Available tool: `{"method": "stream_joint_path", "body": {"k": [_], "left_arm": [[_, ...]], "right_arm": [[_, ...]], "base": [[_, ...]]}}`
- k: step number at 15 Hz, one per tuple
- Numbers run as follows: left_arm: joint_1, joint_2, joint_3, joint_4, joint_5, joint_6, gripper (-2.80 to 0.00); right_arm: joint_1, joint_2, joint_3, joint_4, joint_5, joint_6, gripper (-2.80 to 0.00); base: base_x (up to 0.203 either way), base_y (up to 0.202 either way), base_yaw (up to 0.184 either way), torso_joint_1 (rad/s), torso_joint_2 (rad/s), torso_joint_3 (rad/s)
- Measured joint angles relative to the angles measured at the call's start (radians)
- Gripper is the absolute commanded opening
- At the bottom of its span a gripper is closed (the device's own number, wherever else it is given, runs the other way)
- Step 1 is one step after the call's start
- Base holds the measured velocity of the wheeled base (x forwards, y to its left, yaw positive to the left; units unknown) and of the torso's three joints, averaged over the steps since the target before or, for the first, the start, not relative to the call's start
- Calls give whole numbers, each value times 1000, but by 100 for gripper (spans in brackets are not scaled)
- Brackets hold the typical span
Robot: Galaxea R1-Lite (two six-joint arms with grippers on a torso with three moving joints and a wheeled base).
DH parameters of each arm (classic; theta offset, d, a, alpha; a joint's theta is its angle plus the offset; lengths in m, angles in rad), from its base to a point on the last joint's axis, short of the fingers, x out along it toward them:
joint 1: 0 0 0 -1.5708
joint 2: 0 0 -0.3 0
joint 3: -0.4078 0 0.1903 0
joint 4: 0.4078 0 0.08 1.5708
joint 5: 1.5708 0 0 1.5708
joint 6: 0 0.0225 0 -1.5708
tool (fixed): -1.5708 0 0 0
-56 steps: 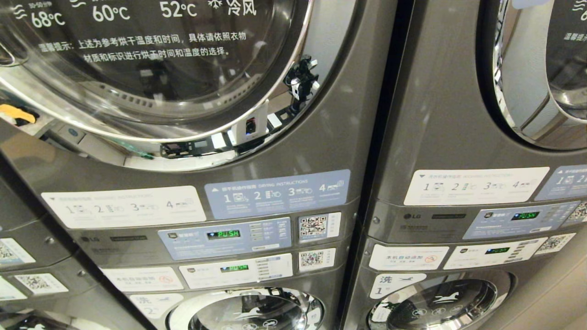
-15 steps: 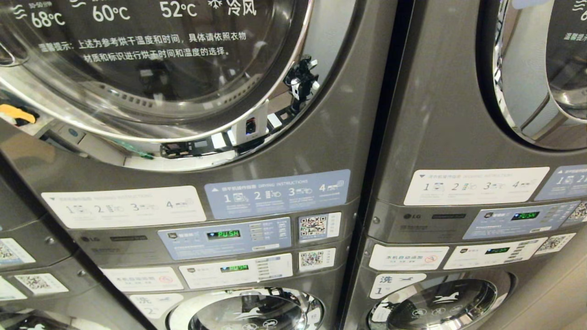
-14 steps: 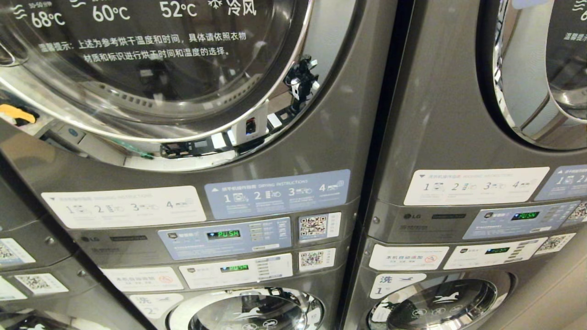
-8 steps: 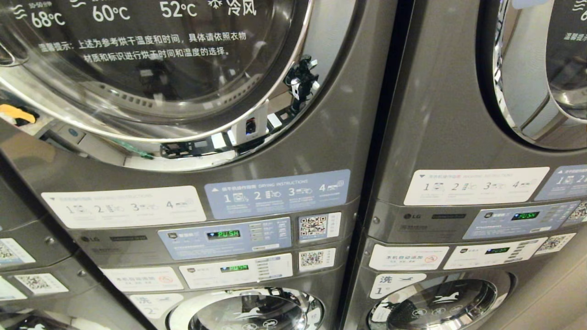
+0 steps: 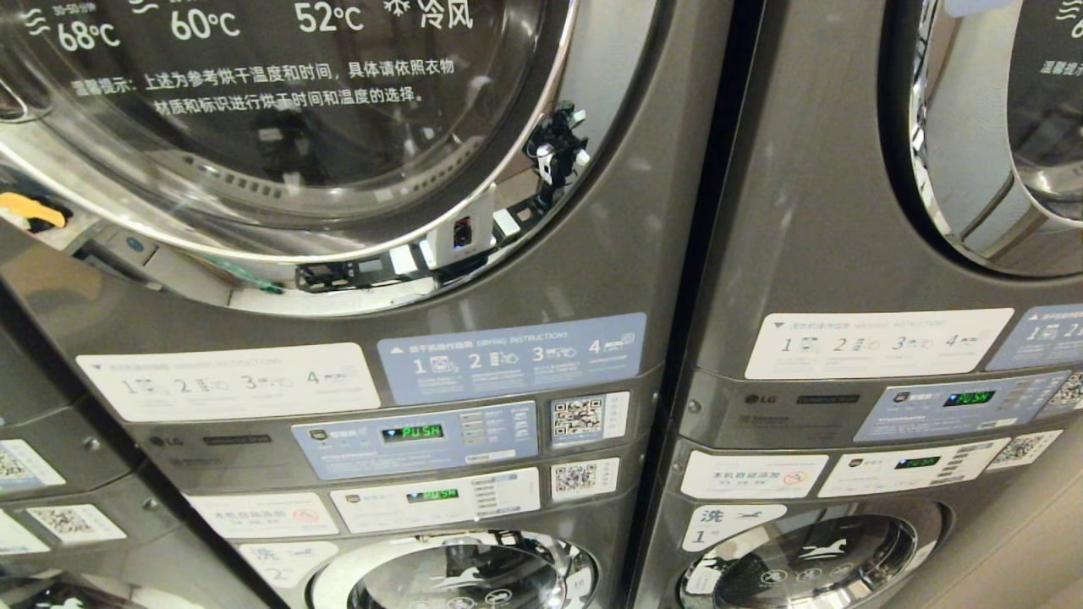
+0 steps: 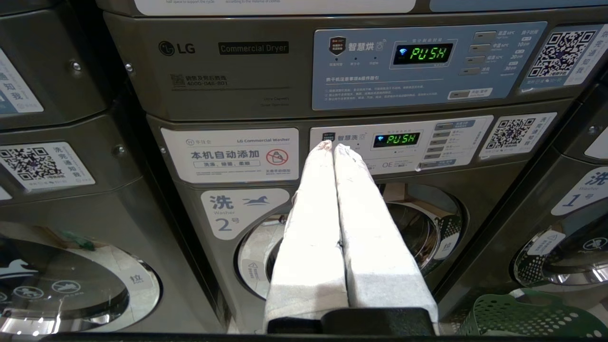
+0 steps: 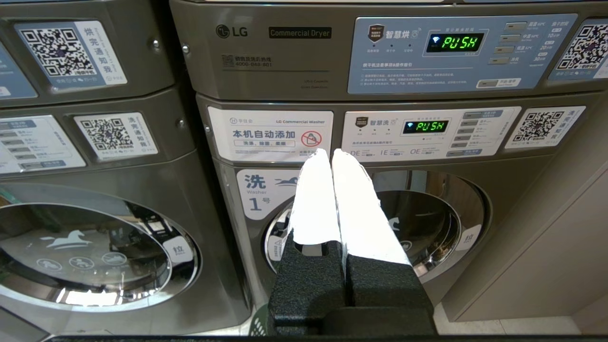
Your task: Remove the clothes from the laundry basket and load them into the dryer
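The dryer (image 5: 592, 254) fills the head view, its round glass door (image 5: 279, 127) printed with temperatures. Neither arm shows there. In the left wrist view my left gripper (image 6: 331, 146) is shut and empty, its white-wrapped fingers (image 6: 313, 213) pressed together in front of washer number 2 (image 6: 237, 209). A corner of the green laundry basket (image 6: 522, 316) shows low beside that washer. My right gripper (image 7: 329, 153) is likewise shut and empty, hanging before washer number 1 (image 7: 266, 190), with a sliver of the laundry basket (image 7: 259, 327) below it. No clothes are visible.
A second stacked dryer (image 5: 846, 211) stands to the right, and another washer door (image 7: 85, 256) to the left. Control panels (image 5: 415, 440) with green PUSH displays sit between dryers and washers. A beige wall (image 7: 560, 266) borders the right-hand machine.
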Motion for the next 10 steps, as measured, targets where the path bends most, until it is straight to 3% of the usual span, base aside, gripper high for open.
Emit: {"method": "stream_joint_path", "body": {"k": [10], "left_arm": [[0, 0, 0, 0, 0, 0, -280]], "right_arm": [[0, 0, 0, 0, 0, 0, -280]], "base": [[0, 0, 0, 0, 0, 0]]}}
